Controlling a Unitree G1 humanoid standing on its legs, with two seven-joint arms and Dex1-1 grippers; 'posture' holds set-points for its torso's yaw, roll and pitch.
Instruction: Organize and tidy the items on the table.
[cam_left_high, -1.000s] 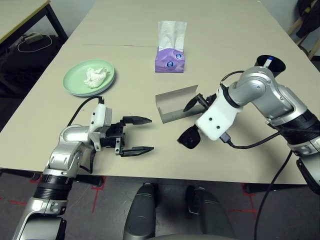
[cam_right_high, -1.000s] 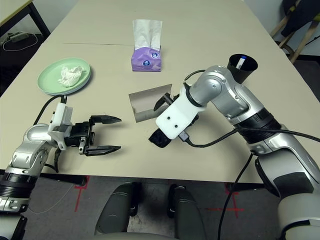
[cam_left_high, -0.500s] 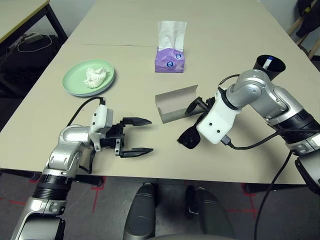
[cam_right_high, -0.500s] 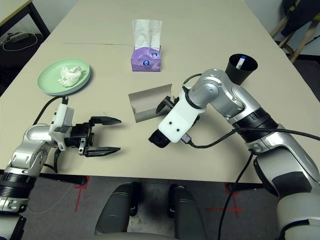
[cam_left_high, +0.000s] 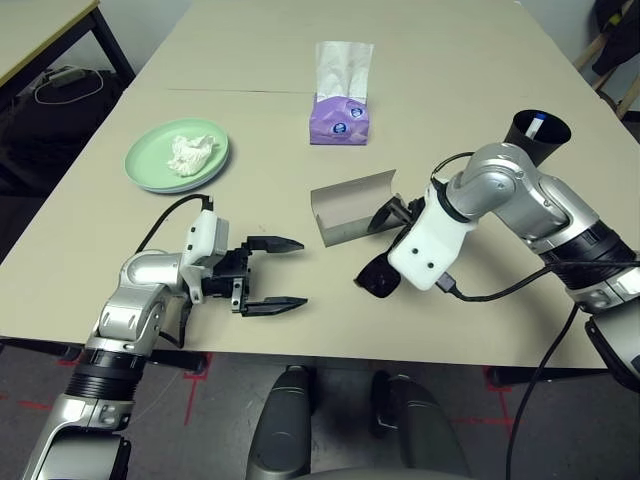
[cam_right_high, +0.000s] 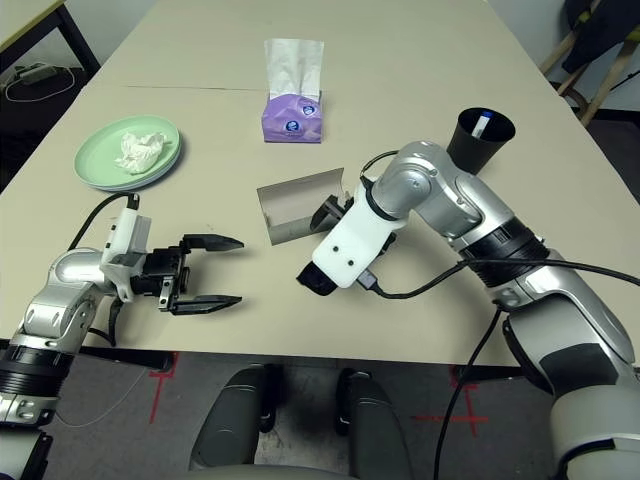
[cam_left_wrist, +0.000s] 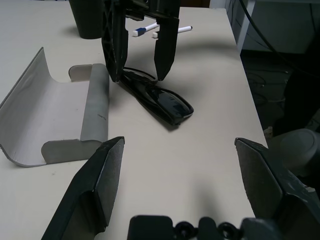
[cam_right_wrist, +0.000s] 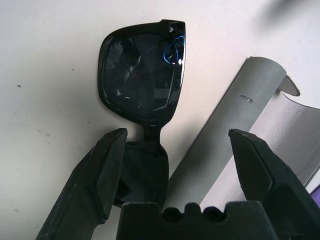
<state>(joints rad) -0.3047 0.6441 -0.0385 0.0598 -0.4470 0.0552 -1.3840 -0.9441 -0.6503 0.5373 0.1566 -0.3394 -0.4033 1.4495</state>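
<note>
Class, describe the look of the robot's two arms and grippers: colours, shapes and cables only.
Both forearms are rounded silver shells with black ribbed bands. Each wrist carries a white block, and black cables loop from it. The left gripper and right gripper each have two black, tapering fingers.

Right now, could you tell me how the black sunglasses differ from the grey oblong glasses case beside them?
The black sunglasses are dark and glossy; the grey oblong glasses case is pale and matt. The sunglasses lie folded, while the case lies open and empty. The open right gripper hangs over the sunglasses, not the case. Both rest on the pale beige table.
</note>
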